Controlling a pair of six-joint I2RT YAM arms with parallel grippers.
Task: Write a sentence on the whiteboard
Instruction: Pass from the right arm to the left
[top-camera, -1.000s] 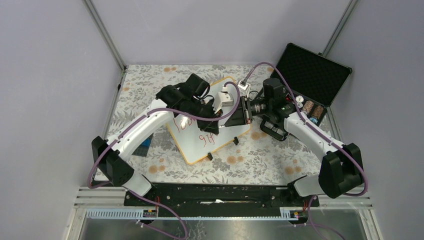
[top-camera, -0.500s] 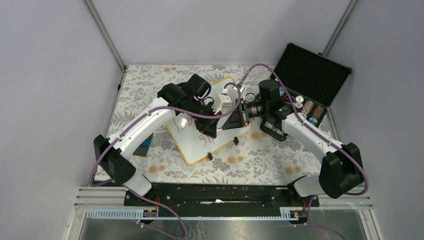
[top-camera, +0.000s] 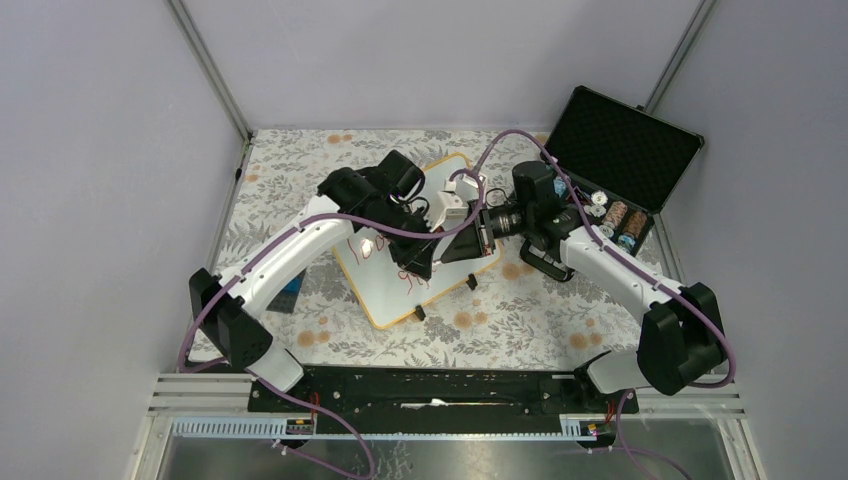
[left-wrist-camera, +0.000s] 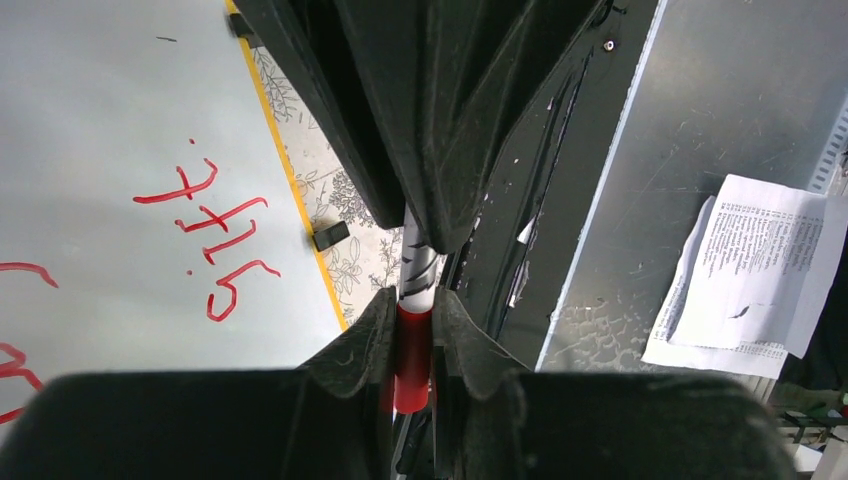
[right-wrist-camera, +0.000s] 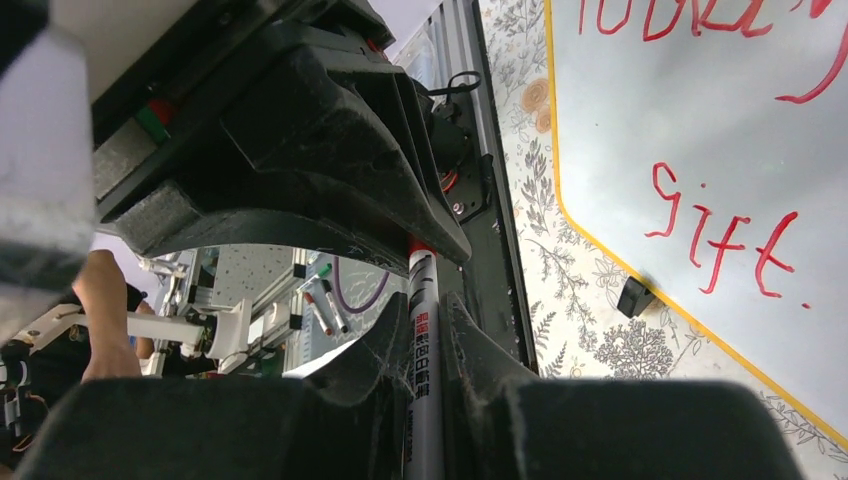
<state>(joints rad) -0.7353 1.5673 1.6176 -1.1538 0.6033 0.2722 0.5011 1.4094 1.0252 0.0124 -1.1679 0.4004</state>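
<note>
Left fingers (left-wrist-camera: 365, 338): clenched on the red end of the marker (left-wrist-camera: 418, 262), one pad on each side.
Right fingers (right-wrist-camera: 478, 352): clenched on the marker's white printed barrel.
The two sets of fingers meet tip to tip, with the marker running straight between them.
Overhead view: both wrists are over the middle of the whiteboard (top-camera: 386, 296), the marker held above its surface.
Whiteboard lies flat and askew on the floral-covered bench (top-camera: 300, 165), its orange-yellow rim and a black clip foot (right-wrist-camera: 635, 297) visible.
The sentence (right-wrist-camera: 722, 238) is in red strokes: "gift" with a full stop reads clearly, and an upper line is cut off by the frame edge.
Open black foam-lined case (top-camera: 622, 140) at far right, apart from the board.
</note>
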